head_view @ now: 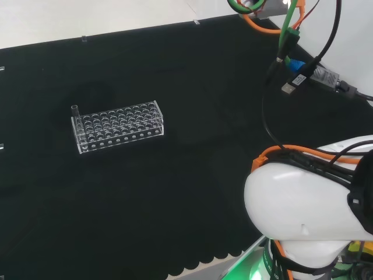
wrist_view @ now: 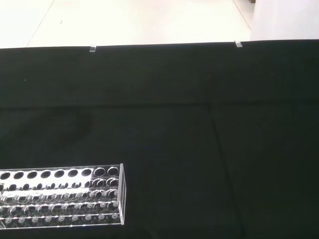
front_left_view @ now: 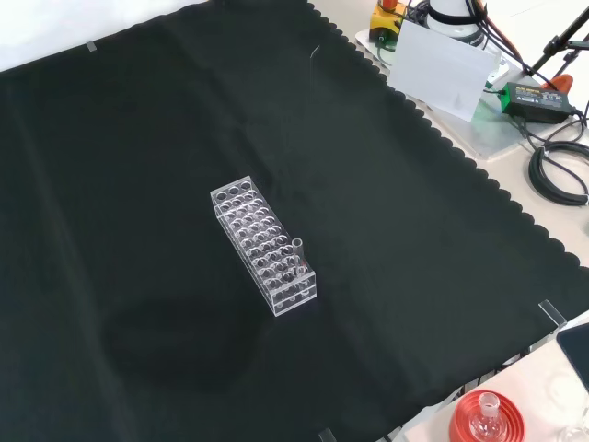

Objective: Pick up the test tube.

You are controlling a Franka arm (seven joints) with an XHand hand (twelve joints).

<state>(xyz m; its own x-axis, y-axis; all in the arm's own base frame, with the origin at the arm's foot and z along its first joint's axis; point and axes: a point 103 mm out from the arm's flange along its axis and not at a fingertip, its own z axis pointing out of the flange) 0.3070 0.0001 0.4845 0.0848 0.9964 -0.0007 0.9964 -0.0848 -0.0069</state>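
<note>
A clear rack (head_view: 119, 126) stands on the black cloth (head_view: 175, 192) of the tabletop, a little to nine o'clock of the middle in the head view and near the centre in the front view. One tube (head_view: 74, 109) stands upright in a corner hole: at the rack's ten o'clock corner in the head view, and at its four o'clock end in the front view (front_left_view: 297, 247). The wrist view shows one end of the rack (wrist_view: 65, 196) close by. Whether the hand's fingers are apart or together, I cannot tell. At five o'clock in the front view a small flask (front_left_view: 485, 412) sits on a red stand (front_left_view: 469, 428) off the cloth.
</note>
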